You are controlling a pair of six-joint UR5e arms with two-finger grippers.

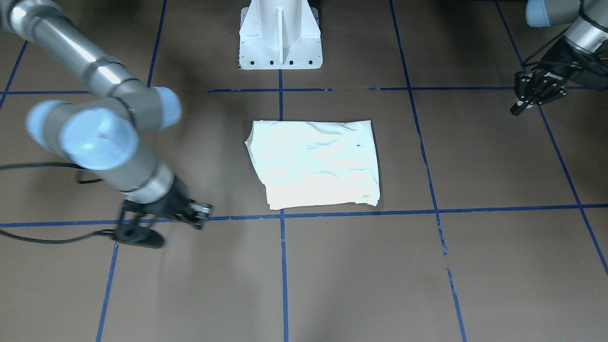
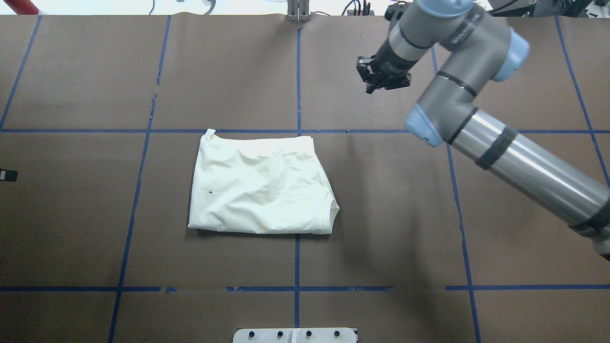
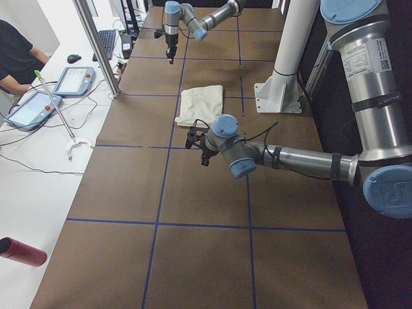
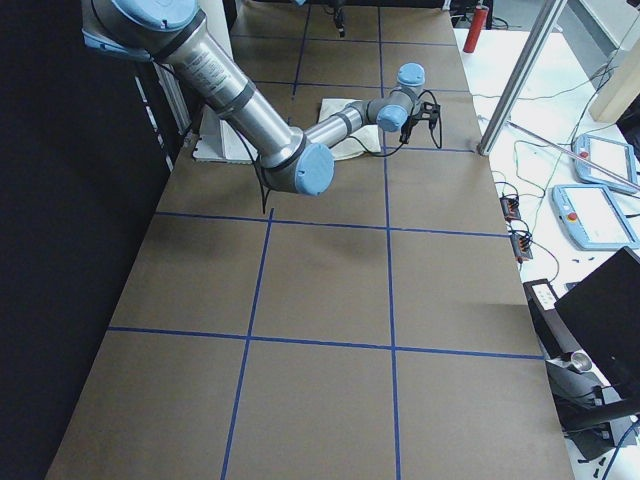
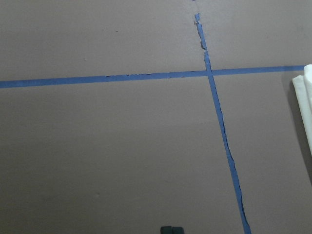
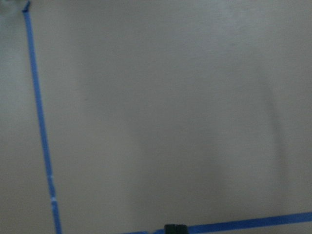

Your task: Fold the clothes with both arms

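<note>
The cream-white shirt (image 1: 313, 161) lies folded into a flat rectangle in the middle of the brown table (image 2: 259, 186); its print is hidden. My right gripper (image 2: 371, 87) hovers above the table beyond the shirt's far right corner, fingers together and empty; it also shows in the front view (image 1: 199, 219). My left gripper (image 1: 517, 108) hangs far off the shirt's other side, fingers together and empty, just visible at the overhead view's left edge (image 2: 5, 175). The left wrist view catches only the shirt's edge (image 5: 304, 107).
Blue tape lines (image 2: 298, 131) divide the brown table cover into squares. The white pedestal base (image 1: 280, 38) stands at the robot's side of the table. A side bench with tablets (image 3: 71, 80) and a seated person lies past the far edge.
</note>
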